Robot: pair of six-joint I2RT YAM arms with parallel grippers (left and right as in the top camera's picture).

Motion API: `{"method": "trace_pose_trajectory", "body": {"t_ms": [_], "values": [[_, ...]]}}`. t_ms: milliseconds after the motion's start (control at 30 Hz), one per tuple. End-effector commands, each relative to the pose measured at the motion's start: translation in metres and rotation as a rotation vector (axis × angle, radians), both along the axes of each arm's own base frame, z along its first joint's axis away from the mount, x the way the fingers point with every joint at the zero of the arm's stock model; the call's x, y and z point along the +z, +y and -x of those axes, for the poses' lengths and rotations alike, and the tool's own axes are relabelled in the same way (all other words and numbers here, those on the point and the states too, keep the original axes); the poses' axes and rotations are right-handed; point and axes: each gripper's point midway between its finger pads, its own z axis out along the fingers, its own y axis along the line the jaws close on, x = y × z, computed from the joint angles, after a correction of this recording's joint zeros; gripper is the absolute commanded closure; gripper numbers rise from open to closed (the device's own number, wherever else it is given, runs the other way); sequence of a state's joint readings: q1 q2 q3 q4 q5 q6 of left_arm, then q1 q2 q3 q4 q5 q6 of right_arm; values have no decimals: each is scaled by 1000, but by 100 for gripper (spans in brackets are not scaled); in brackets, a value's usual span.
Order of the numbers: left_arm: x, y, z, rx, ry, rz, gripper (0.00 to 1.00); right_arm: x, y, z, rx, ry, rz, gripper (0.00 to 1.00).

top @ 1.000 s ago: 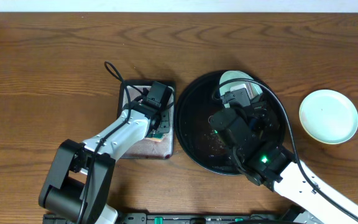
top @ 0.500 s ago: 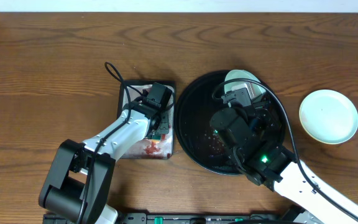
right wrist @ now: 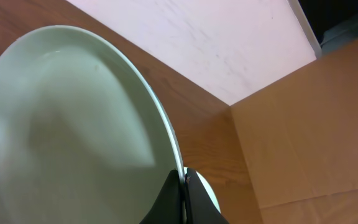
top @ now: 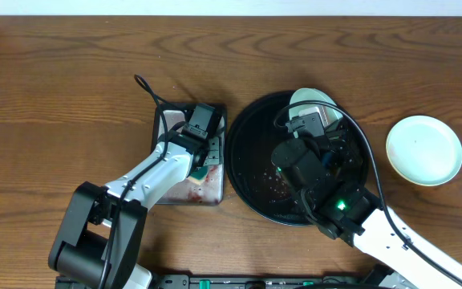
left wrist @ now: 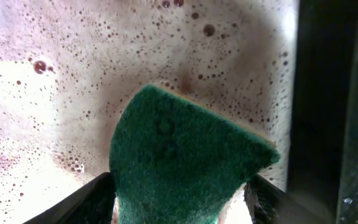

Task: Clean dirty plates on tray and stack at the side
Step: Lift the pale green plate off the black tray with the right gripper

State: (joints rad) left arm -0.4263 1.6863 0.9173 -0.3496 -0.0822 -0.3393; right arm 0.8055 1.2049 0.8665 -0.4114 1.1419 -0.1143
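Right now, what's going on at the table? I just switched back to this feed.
The right gripper is shut on the rim of a pale green plate, holding it at the far side of the black tray. The left gripper is down in the foamy reddish water of the grey metal tray, fingers either side of the green sponge; whether they grip it is unclear. A second pale green plate sits on the table to the right, off the tray.
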Motion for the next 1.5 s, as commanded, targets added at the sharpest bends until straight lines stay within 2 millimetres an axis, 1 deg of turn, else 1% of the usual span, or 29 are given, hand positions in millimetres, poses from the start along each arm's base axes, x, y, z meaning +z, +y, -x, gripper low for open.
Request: {"method": "trace_pose_trajectory", "body": {"t_ms": [0,67,100,200,233,300,467,567,600,633,667,733,800,900,1067,1133,1267,1400,1433,1467], "values": [[-4,5,-1,3,-3,-19,32,12,-1,2,-13,-38,-10,99],[-9,6,1,3,16,-27,36,12,-1,2,-13,-38,-9,99],[-13,7,3,2,29,-33,40,12,-1,2,-13,-38,-9,99],[-18,9,9,2,55,-45,66,12,-1,2,-13,-38,-9,99],[-18,9,9,2,55,-45,76,12,-1,2,-13,-38,-9,99],[-17,9,8,2,53,-44,92,12,-1,2,-13,-38,-9,99],[-10,8,6,3,33,-35,93,12,-1,2,-13,-36,-7,99],[4,7,3,3,-6,-17,92,12,-1,2,-13,-36,-7,99],[11,6,2,3,-22,-10,83,12,-1,2,-13,-35,-6,99],[18,6,1,4,-36,-4,65,12,-1,2,-13,-36,-7,99],[25,6,2,4,-49,3,55,12,-1,2,-13,-36,-7,99],[39,7,5,4,-71,13,48,12,-1,2,-13,-35,-6,99],[49,9,9,15,-79,22,45,12,-1,2,-12,-35,-6,99],[55,13,16,46,-70,32,44,12,-1,2,-12,-36,-7,99],[49,19,31,90,-7,23,41,12,2,3,-2,-35,-7,99],[48,19,33,88,5,23,41,12,2,3,0,-34,-9,99],[47,19,35,88,10,20,40,10,5,3,19,-16,6,99],[47,19,35,88,10,20,39,12,5,2,21,-19,20,99],[47,19,35,88,10,20,39,10,11,1,48,-11,0,99],[47,19,35,88,10,20,39,9,12,1,59,1,14,99]]}}
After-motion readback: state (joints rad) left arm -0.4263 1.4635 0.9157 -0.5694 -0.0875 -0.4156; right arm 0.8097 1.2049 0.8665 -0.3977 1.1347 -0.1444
